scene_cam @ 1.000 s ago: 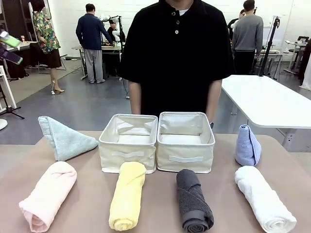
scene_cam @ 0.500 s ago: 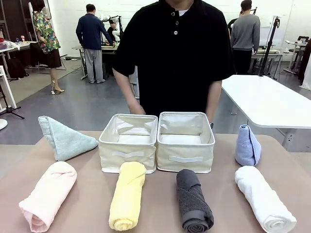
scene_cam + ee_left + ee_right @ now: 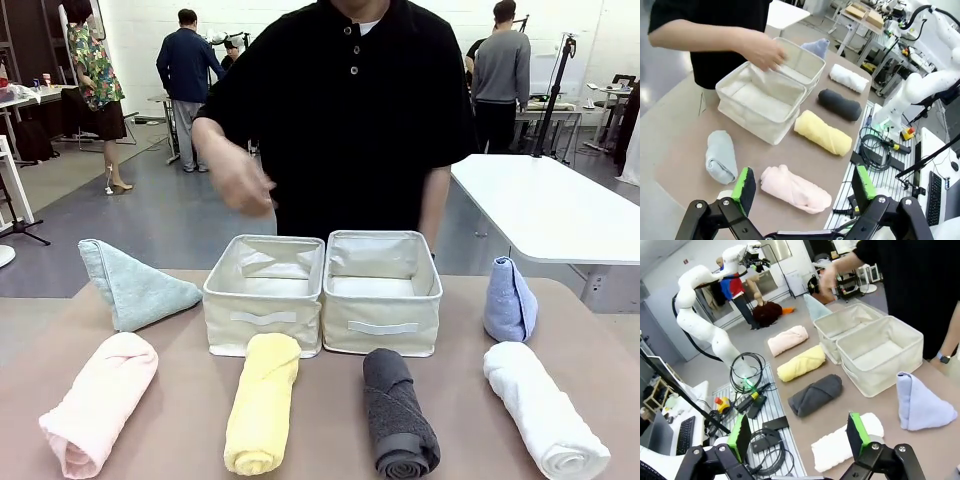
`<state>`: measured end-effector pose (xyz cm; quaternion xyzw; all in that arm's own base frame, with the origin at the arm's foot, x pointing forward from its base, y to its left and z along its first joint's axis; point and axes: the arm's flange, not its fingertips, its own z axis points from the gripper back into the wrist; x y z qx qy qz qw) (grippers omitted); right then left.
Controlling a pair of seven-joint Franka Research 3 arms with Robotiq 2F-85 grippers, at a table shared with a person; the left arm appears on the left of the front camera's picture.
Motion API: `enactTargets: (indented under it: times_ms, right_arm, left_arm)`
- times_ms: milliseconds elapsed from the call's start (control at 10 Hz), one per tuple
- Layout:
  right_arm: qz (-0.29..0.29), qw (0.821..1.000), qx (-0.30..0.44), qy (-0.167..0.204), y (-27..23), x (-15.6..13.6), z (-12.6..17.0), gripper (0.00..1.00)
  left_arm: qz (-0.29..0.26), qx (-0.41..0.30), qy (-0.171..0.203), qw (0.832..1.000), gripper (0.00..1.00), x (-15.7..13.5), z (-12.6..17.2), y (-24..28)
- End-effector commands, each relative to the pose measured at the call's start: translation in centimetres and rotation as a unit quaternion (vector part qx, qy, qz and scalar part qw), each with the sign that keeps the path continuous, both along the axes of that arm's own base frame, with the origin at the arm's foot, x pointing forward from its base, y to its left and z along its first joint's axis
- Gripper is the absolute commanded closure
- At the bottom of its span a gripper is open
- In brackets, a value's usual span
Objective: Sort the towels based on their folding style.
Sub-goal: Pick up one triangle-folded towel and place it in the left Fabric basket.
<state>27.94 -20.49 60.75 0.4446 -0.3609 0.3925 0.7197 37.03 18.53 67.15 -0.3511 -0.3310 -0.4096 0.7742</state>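
We are in a robotics lab: an open hall with a grey floor (image 3: 180, 215), white tables (image 3: 545, 205) and people (image 3: 190, 85) working at benches in the upper left of the frame, plus cables (image 3: 747, 372) and a keyboard (image 3: 685, 432) beside our table (image 3: 180, 420).

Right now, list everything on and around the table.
Rolls: four, near row from the left: pink roll, yellow roll, grey roll, white roll.
Cones: two, green cone far left, blue cone far right.
Bins: two, beige, centre, side by side: left bin, right bin.
Table: one, brown.
Person: one, black shirt, far side.
Hand: one, raised above the left bin.
Grippers: two, black with green pads, open: left gripper on the pink roll's side, right gripper on the white roll's side.
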Motion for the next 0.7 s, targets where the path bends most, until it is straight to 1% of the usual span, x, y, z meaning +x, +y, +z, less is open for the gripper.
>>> enactTargets:
  times_ms: [0,600]
  right_arm:
    - [0.005,1.0,0.008,0.001,-0.13,0.15,-0.3,0.0]
    - [0.005,1.0,0.008,0.001,-0.13,0.15,-0.3,0.0]
  left_arm:
    - [-0.001,-0.014,0.0,1.0,0.0,0.1,-0.06,0.04]
    - [-0.001,-0.014,0.0,1.0,0.0,0.1,-0.06,0.04]
